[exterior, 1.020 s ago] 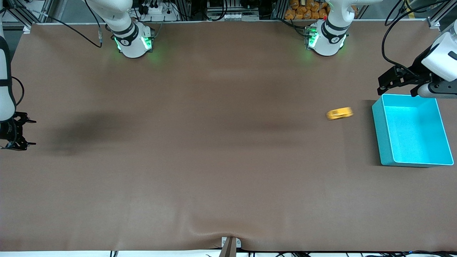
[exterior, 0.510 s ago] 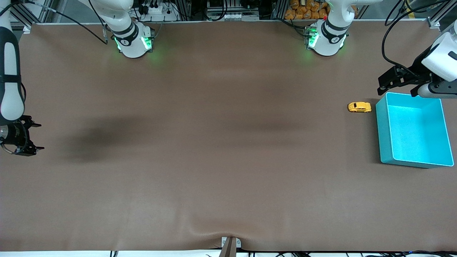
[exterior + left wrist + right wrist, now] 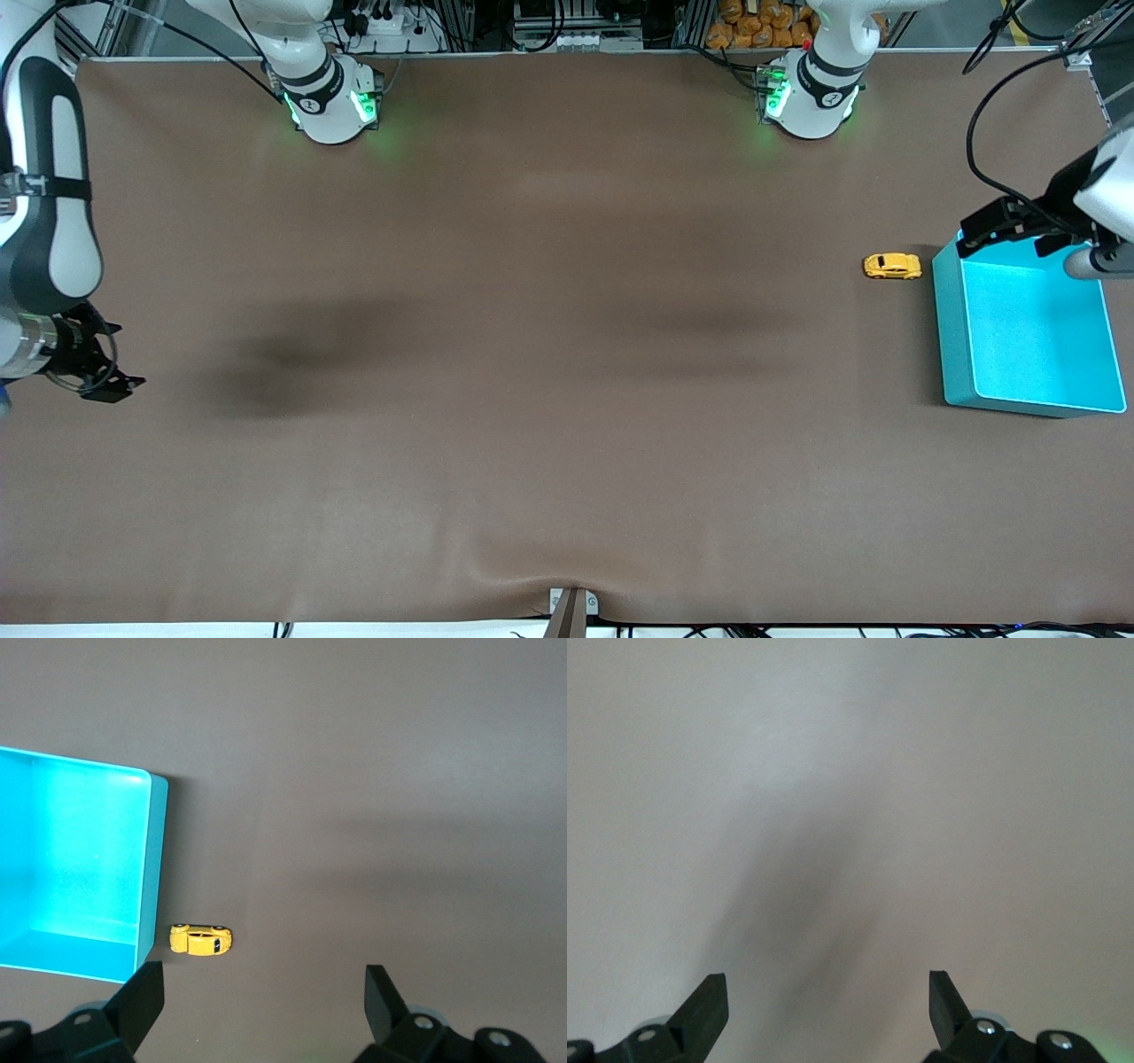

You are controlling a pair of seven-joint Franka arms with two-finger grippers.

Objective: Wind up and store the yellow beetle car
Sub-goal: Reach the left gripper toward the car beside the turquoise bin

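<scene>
The tiny yellow beetle-shaped toy car sits on the brown tabletop just beside the turquoise plastic bin, outside it. The left claw hangs empty and spread wide over the bin's rim. The left wrist view shows car and bin together, whereas the right wrist view shows only bare tabletop between the right claw's parted, empty fingers, at the right arm's end

We see car on table, just beside bin wall, at left arm's end. Left gripper over bin's edge; right gripper over table's other end.
</scene>
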